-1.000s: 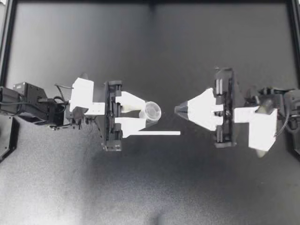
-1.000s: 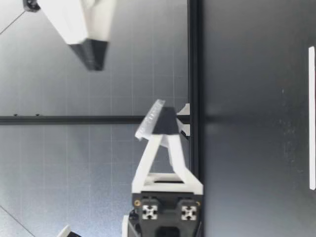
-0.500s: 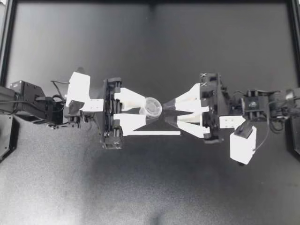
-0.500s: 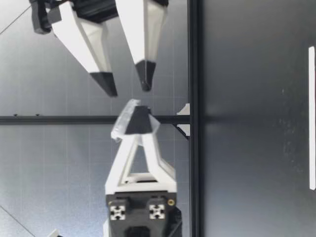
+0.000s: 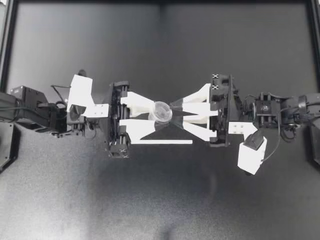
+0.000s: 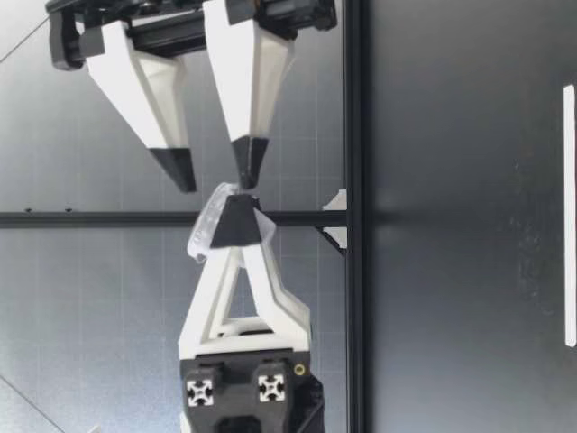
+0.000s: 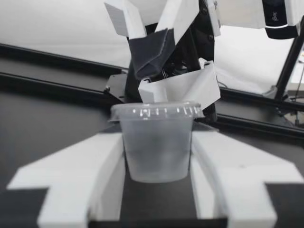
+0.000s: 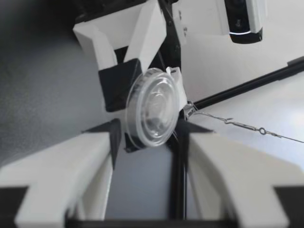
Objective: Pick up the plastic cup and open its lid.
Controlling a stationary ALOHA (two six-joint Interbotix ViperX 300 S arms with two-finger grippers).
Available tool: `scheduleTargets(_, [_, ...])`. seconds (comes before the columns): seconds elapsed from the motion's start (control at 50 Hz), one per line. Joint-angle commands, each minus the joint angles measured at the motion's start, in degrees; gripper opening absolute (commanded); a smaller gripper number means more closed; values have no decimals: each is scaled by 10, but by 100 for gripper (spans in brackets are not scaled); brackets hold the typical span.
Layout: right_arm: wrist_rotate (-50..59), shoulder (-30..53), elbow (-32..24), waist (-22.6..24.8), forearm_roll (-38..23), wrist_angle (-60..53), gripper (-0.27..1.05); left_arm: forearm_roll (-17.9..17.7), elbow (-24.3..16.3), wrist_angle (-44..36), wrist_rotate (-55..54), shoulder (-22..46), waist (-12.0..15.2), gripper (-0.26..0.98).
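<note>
My left gripper is shut on a small clear plastic cup and holds it tilted above the table, with its lid facing my right arm. In the left wrist view the cup sits between both white fingers, lid on. My right gripper stands open just in front of the lid, its tips on either side of the rim. In the low view my right gripper has one dark tip close to the cup; I cannot tell whether it touches.
A long white strip lies flat on the dark table just in front of the left gripper, also in the low view. Black frame rails run along the table's back and sides.
My right gripper has turned, opened wide and moved in toward the cup until its tips flank the lid. My left gripper has lifted and tilted the cup a little, still holding it.
</note>
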Motion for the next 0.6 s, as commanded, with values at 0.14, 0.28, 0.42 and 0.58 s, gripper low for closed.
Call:
scheduleTargets(0.14, [-32,-53,2,-18,21,-53,54,9,1,-5,-2,-11,-1,16])
scheduleTargets(0.28, [-70,-97,23,-18,52,-76,54,9,6,-4,-2,-11,-1,16])
scheduleTargets(0.42, [-69,-103,40,-15,62,-76,54,9,5,-3,0,-13,-1,16])
scheduleTargets(0.58, [-14,-74,46,4,64,-69,54,24,7,0,23,-15,-1,16])
